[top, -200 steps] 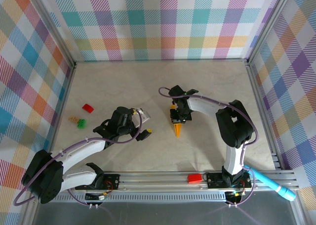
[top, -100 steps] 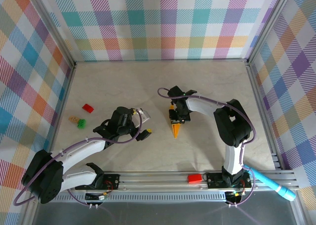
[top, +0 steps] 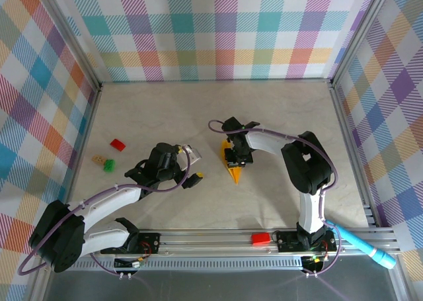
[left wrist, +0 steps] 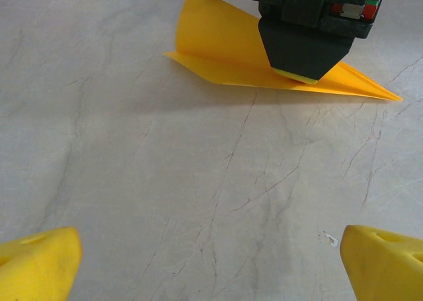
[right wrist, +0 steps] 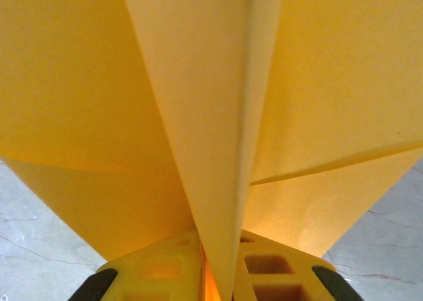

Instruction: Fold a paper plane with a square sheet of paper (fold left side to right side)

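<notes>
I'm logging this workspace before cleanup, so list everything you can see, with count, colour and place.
paper plane: one, yellow-orange, mid-table
red block on the table: one, red, left side
tan block: one, tan, left side
green block: one, green, touching the tan block
red block on the rail: one, red, near edge
pen-like cylinder: one, light blue, near-right corner
table: one, pale marbled
left gripper: open, left of the plane
right gripper: shut on the plane

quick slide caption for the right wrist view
Right jaws pinch the center ridge of the yellow paper plane, its folded flaps fanning out over the pale table.
</notes>
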{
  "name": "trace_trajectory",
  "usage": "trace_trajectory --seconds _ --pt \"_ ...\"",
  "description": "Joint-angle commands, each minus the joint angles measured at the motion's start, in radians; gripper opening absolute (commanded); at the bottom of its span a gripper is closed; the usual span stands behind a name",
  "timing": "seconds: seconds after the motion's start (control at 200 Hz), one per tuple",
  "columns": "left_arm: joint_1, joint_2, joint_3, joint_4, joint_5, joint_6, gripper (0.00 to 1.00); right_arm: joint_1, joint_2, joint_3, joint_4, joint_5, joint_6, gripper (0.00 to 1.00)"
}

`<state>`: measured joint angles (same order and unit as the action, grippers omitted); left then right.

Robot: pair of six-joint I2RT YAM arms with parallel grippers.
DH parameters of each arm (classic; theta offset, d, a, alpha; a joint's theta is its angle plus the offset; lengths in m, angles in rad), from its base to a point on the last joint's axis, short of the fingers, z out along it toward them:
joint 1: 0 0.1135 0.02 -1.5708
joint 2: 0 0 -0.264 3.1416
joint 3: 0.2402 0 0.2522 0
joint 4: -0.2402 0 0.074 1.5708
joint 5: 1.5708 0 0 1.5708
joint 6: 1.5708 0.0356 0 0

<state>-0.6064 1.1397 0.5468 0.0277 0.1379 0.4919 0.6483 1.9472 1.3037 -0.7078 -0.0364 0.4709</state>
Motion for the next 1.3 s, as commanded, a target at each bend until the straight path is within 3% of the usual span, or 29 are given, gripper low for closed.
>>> trace_trajectory --seconds 0.0,0.2,0.5,0.695,0.88,1.295 --pt "-0.006 0.003 0.027 -0.013 0.0 0.02 1.0 0.008 -0.003 0.013 -0.003 0.026 0.013 0.14" --pt "-0.006 0.002 0.028 -0.012 0.002 0.019 1.0 -0.025 0.003 0.154 -0.083 0.058 0.007 0.1" --pt "-0.009 -0.023 0.027 -0.01 0.002 0.015 1.0 -0.06 0.241 0.521 -0.254 0.17 -0.008 0.07" --pt "-0.012 -0.034 0.025 -0.009 0.003 0.016 1.0 -0.078 0.351 0.655 -0.301 0.17 -0.014 0.07" --pt "-0.014 -0.041 0.027 -0.01 0.006 0.016 1.0 -0.078 0.399 0.683 -0.308 0.146 -0.019 0.09" --pt "-0.018 -0.054 0.021 -0.001 0.009 0.014 1.0 -0.078 0.416 0.63 -0.28 0.136 -0.004 0.3"
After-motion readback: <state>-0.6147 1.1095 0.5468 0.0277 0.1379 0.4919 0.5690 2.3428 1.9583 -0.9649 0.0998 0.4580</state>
